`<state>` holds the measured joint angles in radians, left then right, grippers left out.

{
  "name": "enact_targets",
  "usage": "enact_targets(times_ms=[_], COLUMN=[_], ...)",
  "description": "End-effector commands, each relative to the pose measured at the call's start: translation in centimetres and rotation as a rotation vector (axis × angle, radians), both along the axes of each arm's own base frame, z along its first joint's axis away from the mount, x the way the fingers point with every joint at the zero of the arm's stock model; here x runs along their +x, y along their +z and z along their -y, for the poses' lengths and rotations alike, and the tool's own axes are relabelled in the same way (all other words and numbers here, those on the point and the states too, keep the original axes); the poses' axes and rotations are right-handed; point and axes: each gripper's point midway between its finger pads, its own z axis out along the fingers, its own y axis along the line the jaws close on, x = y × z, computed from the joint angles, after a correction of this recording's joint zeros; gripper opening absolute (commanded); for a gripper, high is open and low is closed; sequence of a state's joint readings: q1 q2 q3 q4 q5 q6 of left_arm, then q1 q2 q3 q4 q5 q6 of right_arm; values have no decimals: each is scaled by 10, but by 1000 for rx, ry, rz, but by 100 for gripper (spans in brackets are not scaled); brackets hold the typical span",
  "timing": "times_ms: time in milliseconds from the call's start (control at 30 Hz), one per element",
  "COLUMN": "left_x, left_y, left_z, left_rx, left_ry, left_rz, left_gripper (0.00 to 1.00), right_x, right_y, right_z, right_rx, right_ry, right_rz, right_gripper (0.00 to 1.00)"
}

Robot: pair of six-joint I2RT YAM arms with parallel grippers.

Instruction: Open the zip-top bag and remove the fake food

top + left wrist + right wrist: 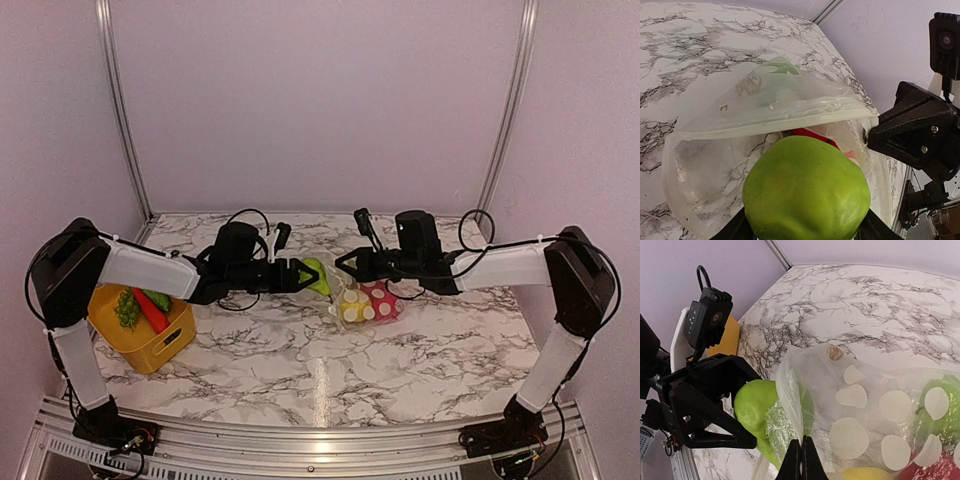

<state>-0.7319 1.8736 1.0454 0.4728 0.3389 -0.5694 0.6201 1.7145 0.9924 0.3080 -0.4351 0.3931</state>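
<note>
The zip-top bag (pixel 366 303), clear with pale dots, lies at mid-table holding yellow, red and green fake food. My right gripper (pixel 345 265) is shut on the bag's upper rim, its fingertips (pixel 801 460) pinching the plastic and holding the mouth up. My left gripper (pixel 303 275) is shut on a green toy fruit (pixel 318 275) right at the bag's mouth. In the left wrist view the green fruit (pixel 807 192) fills the jaws in front of the open bag (pixel 775 107), with a red piece behind it. In the right wrist view the fruit (pixel 757 402) sits partly inside the bag's mouth.
A yellow basket (pixel 113 322) stands at the left near my left arm, holding a red and a green toy vegetable. Its corner shows in the right wrist view (pixel 730 335). The two grippers face each other closely across the bag's mouth.
</note>
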Motion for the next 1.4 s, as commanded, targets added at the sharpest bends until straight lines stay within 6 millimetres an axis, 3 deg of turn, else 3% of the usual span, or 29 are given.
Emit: enact_targets(times_ms=[0, 133, 333, 467, 600, 733, 900, 1000, 1067, 1367], left_x=[-9, -9, -4, -10, -30, -60, -96, -99, -103, -87], left_y=[27, 46, 70, 77, 78, 69, 46, 53, 46, -3], left_z=[-16, -48, -129, -199, -281, -337, -360, -363, -370, -325], left_rx=[14, 22, 45, 134, 262, 372, 488, 495, 538, 457], left_ry=[-2, 78, 314, 513, 744, 864, 895, 911, 933, 738], left_rz=[58, 77, 78, 53, -11, -83, -190, -204, -233, -360], left_gripper=[51, 51, 51, 52, 54, 54, 54, 54, 54, 55], right_x=[4, 4, 3, 4, 3, 4, 4, 5, 4, 6], right_y=[14, 16, 15, 14, 14, 16, 18, 18, 18, 17], right_z=[6, 7, 6, 6, 5, 3, 1, 0, 0, -2], right_rx=[24, 26, 25, 26, 31, 39, 47, 48, 48, 48], right_ry=[-22, -24, -17, -16, -9, 1, 9, 13, 12, 19], right_rz=[32, 36, 37, 38, 39, 37, 37, 40, 41, 43], right_gripper=[0, 0, 0, 0, 0, 0, 0, 0, 0, 0])
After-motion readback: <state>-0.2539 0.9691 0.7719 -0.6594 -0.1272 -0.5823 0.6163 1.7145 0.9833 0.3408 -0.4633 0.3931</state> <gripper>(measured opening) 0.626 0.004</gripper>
